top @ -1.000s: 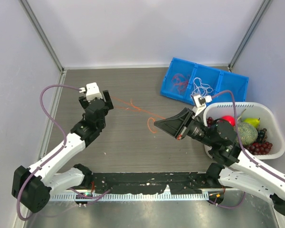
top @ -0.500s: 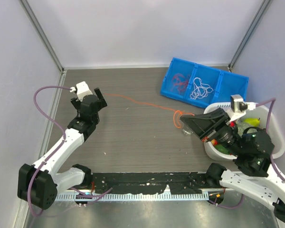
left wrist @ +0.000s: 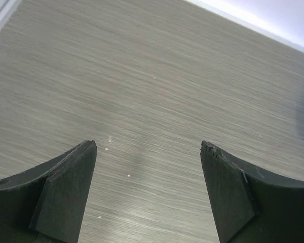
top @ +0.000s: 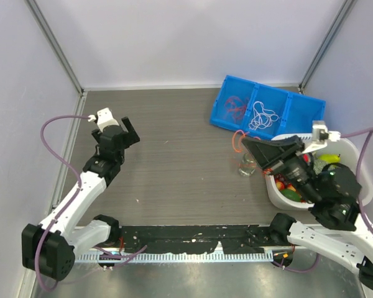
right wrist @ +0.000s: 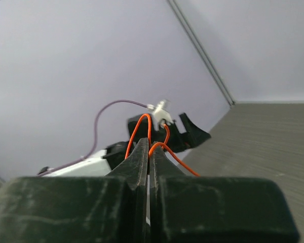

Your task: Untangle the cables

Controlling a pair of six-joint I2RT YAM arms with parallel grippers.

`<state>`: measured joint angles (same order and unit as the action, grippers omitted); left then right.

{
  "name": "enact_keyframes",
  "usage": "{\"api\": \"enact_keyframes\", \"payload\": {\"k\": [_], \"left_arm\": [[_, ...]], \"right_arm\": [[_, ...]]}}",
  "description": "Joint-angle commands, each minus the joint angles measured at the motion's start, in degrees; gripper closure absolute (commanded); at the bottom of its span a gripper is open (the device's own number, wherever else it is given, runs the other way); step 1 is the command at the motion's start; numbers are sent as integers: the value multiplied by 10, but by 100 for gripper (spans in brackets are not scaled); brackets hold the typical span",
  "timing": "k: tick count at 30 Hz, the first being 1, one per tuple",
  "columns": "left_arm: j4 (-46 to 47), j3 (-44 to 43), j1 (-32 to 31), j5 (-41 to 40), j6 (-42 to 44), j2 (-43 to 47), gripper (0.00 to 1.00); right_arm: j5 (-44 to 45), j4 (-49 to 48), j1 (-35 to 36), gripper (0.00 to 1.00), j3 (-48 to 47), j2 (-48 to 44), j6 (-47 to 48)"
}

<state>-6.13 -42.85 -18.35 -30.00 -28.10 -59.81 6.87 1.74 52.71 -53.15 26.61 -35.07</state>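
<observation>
One red-orange thin cord has left the grey wood-grain table. A second ago it lay stretched between both arms; now it hangs bunched in a small loop at the right tool, which has swung back toward the right. This suggests one cord has been pulled free and is on its way to be sorted.

Nearest, the right tool is pinched tight on that cord, its fingers pressed together with the loop standing above them in the wrist view. Slightly farther out, the left tool has let go; its fingers stand wide apart over bare table, holding nothing.

Beyond the carried loop, the blue three-compartment plastic bin holds more red cords in its left compartment and white cords in the middle one.
</observation>
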Motion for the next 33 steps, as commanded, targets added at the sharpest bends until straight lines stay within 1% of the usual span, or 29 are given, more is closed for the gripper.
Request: {"api": "enact_keyframes", "payload": {"k": [1,4,8,13,16,19,21,23,26,28,29,30,31,33], "left_arm": [[-11,-19,2,112,-13,61,12],[-20,-38,2,218,-16,84,11],[-44,-87,2,324,-25,82,11],[-48,-183,2,413,-13,50,11],[-77,-243,2,462,-12,23,9],[-76,-256,-1,520,-9,3,7],[-65,-239,-7,526,5,7,7],[-55,-213,-22,510,29,21,7],[-33,-175,-52,480,73,51,5],[-21,-154,-72,451,104,72,4],[-18,-146,-82,435,121,83,3],[-17,-135,-90,414,136,91,3],[-17,-129,-99,405,151,96,3],[-16,-116,-107,384,167,106,3]], "right_arm": [[85,61,1,99,-27,54,49],[122,78,1,99,-50,64,78],[150,97,1,99,-101,96,118],[162,94,1,99,-169,178,162],[196,82,2,99,-222,241,194],[238,57,1,99,-273,289,237],[268,47,0,99,-316,329,271],[283,41,-2,99,-358,367,304],[289,-1,-24,99,-393,418,348],[270,-3,-60,99,-433,452,346],[244,1,-95,99,-458,474,336],[232,5,-110,99,-470,483,317],[206,6,-142,99,-496,502,307],[187,12,-171,99,-527,528,291]]}}
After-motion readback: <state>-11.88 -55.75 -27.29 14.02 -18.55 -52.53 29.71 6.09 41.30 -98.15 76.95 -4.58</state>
